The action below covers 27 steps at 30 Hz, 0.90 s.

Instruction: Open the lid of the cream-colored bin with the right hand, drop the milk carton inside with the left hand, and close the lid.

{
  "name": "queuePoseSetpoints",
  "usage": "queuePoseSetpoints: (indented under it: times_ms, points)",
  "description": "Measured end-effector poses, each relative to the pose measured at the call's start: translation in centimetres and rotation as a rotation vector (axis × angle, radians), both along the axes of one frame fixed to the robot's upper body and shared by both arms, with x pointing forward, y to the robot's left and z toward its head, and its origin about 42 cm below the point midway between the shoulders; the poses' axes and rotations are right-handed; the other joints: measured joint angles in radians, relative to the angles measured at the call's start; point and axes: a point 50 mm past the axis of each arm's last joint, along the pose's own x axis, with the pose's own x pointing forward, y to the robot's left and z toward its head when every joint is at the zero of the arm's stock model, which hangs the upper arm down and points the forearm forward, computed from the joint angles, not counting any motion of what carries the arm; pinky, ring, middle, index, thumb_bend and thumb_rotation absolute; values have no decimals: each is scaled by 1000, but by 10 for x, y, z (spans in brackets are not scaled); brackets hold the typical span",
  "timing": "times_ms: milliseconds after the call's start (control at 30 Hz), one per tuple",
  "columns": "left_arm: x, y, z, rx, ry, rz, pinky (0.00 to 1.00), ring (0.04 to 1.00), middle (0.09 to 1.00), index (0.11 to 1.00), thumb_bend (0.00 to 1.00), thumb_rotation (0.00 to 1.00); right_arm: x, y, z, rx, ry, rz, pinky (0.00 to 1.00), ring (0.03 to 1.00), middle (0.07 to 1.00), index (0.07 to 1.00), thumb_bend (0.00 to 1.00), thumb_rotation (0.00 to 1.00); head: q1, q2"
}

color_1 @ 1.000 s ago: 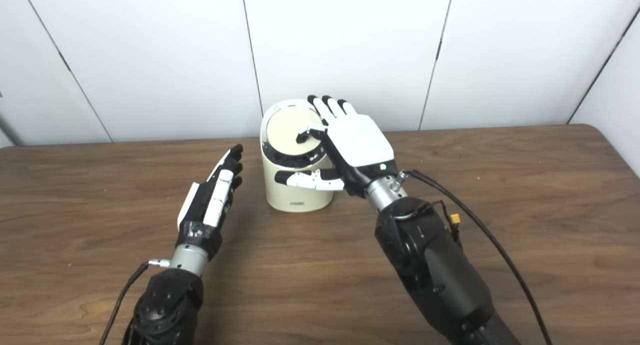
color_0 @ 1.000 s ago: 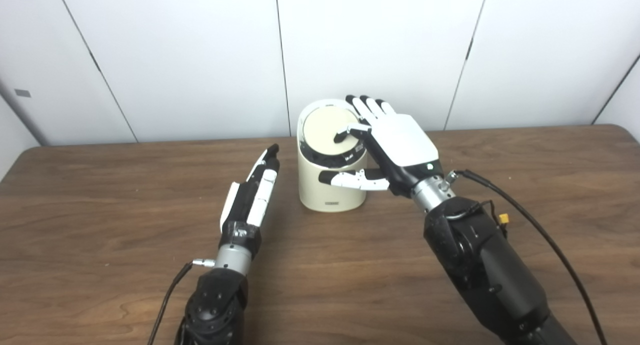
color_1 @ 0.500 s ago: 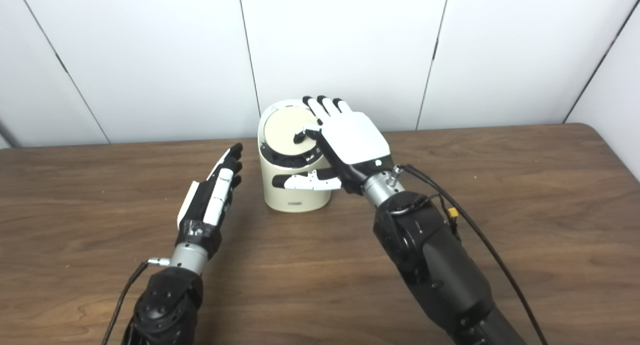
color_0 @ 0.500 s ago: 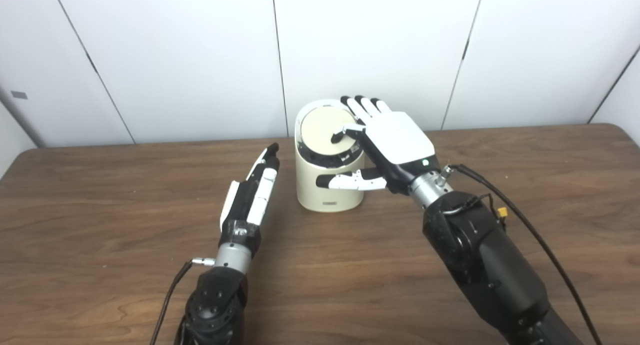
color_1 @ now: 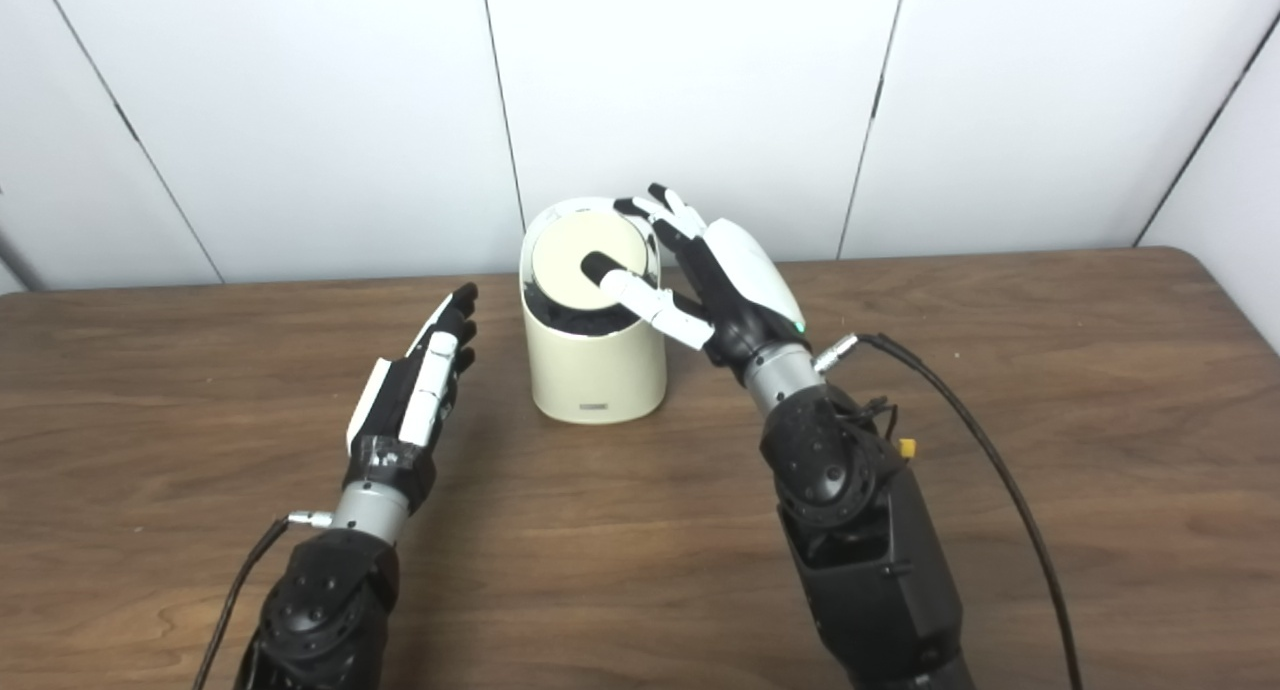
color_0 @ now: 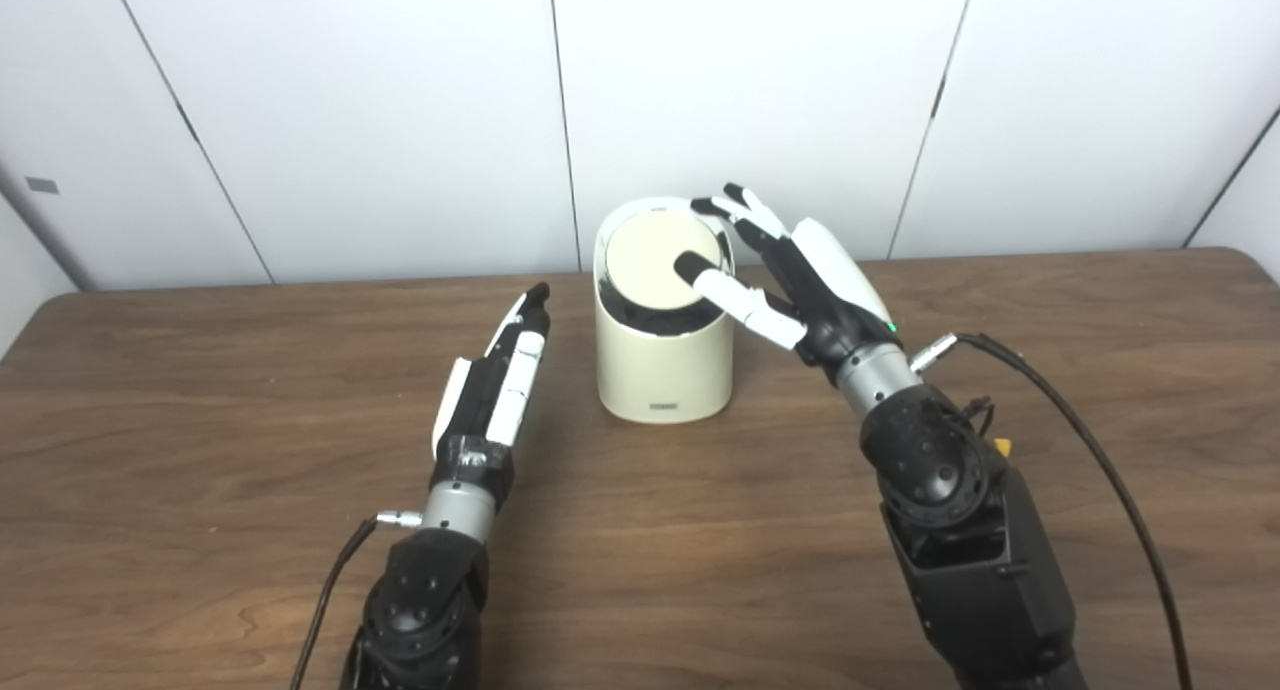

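My right hand (color_0: 810, 280) sits at the right rim of the bin (color_0: 662, 365), fingers (color_0: 745, 207) spread and holding nothing, thumb (color_0: 725, 290) stretched across the round lid (color_0: 655, 263). My left hand (color_0: 495, 385) hangs just left of the bin, apart from it, fingers straight and side by side, empty. I see no milk carton anywhere in either view.

The bin stands upright near the back middle of the worktop (color_0: 200, 420), close to the wall (color_0: 380, 100). It looks like smooth hard plastic, light and a bit slick, so a sideways shove could slide or tip it. The lid appears to sit tilted in a dark recess, which makes me think it swings or presses down. I would push on its flat top near the edge instead of pinching it.

The worktop is dark wood grain, flat and bare around the bin. The white panelled wall behind leaves little room past the bin.
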Motion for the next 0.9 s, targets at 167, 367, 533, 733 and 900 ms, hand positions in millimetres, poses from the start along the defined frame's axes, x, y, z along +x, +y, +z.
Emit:
queuePoseSetpoints:
  times_ms: [167, 367, 533, 733, 900]
  points:
    - [0, 5, 2, 22, -12, 12, 1000, 993, 998, 1000, 640, 931, 0, -3, -2, 41, -5, -10, 892, 973, 987, 941, 466, 1000, 0, -2]
    - [-5, 23, 15, 53, -67, 52, 1000, 992, 988, 1000, 679, 919, -12, -23, -22, 67, 50, -37, 915, 966, 987, 989, 487, 1000, 0, 0]
    - [-22, 50, 8, 77, -67, 101, 999, 982, 991, 1000, 623, 905, -27, -55, -51, 148, 130, -98, 910, 968, 990, 976, 532, 1000, -2, 5]
    - [-39, 76, -7, 47, -18, 114, 1000, 998, 1000, 1000, 599, 898, -46, -78, -77, 261, 205, -117, 902, 987, 996, 978, 599, 1000, -8, 5]
    - [-53, 94, -6, 38, -22, 126, 1000, 1000, 1000, 1000, 600, 914, -56, -92, -90, 354, 208, -142, 956, 1000, 1000, 977, 657, 1000, -11, 11]
